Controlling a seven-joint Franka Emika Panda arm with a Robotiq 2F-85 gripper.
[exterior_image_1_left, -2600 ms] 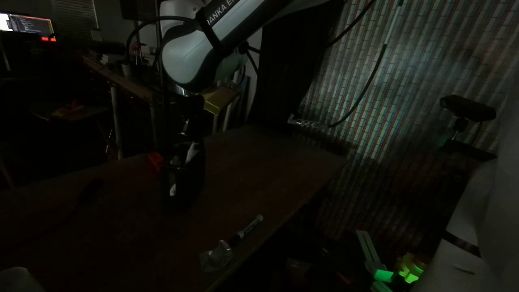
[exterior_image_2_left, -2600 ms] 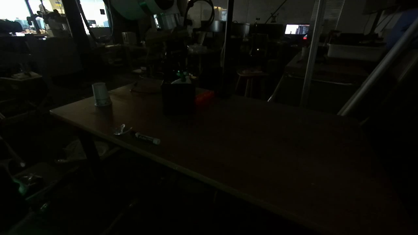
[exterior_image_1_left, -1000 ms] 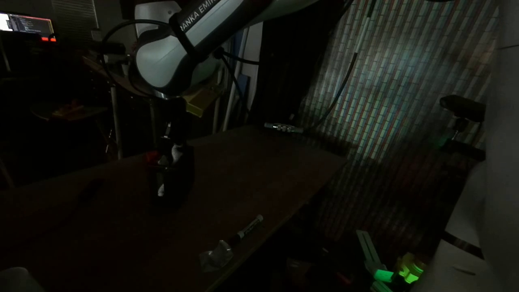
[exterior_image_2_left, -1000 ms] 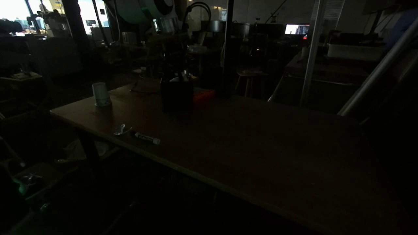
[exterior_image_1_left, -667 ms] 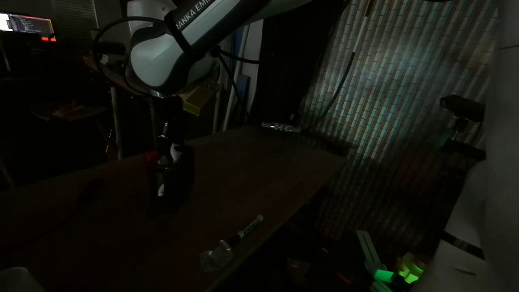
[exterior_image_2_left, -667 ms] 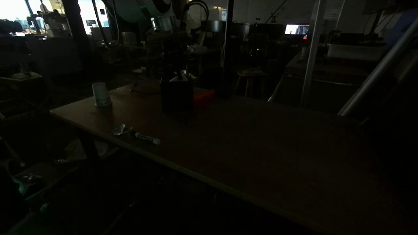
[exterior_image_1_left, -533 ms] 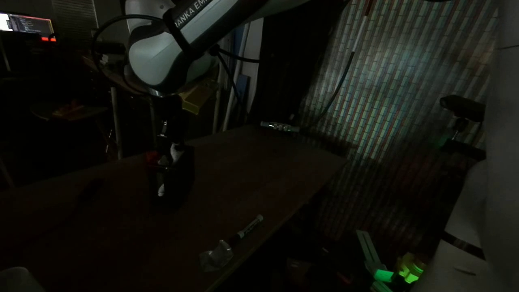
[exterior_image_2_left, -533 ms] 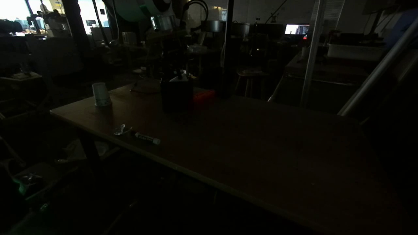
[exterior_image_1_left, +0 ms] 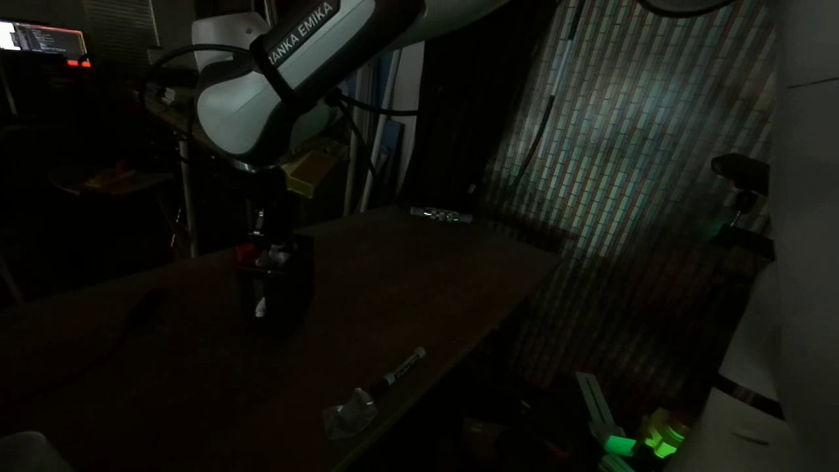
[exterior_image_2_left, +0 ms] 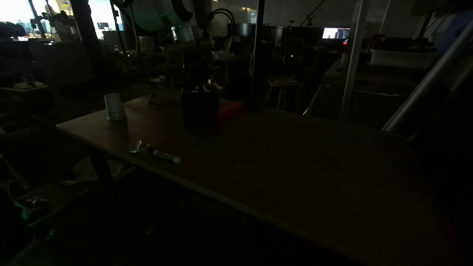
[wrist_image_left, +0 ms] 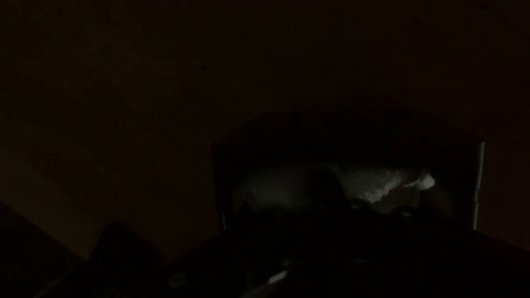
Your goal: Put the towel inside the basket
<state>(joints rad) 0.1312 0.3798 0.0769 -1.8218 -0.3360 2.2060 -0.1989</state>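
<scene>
The scene is very dark. A black basket [exterior_image_1_left: 292, 288] stands on the table, seen in both exterior views [exterior_image_2_left: 200, 111] and in the wrist view [wrist_image_left: 348, 132]. The whitish towel [exterior_image_1_left: 278, 255] lies crumpled inside it near the rim, and pale cloth also shows through an opening in its side. It also shows in the wrist view [wrist_image_left: 370, 184]. My gripper [exterior_image_1_left: 271, 244] points down into the basket's mouth, its tips at the towel. In the wrist view the gripper [wrist_image_left: 325, 184] is a dark shape with towel on both sides. It is too dark to tell whether the fingers are together.
A red object [exterior_image_2_left: 231, 108] sits beside the basket. A white cup [exterior_image_2_left: 115, 107] stands upside down near a table corner. A marker [exterior_image_1_left: 405, 367] and crumpled clear plastic [exterior_image_1_left: 352, 414] lie near the table edge. A dark item with a cord [exterior_image_1_left: 147, 307] lies on the table.
The arm has shifted across, and the basket moved the same way early on. In the last half second the gripper has gone lower into the basket, and the towel sits lower and flatter.
</scene>
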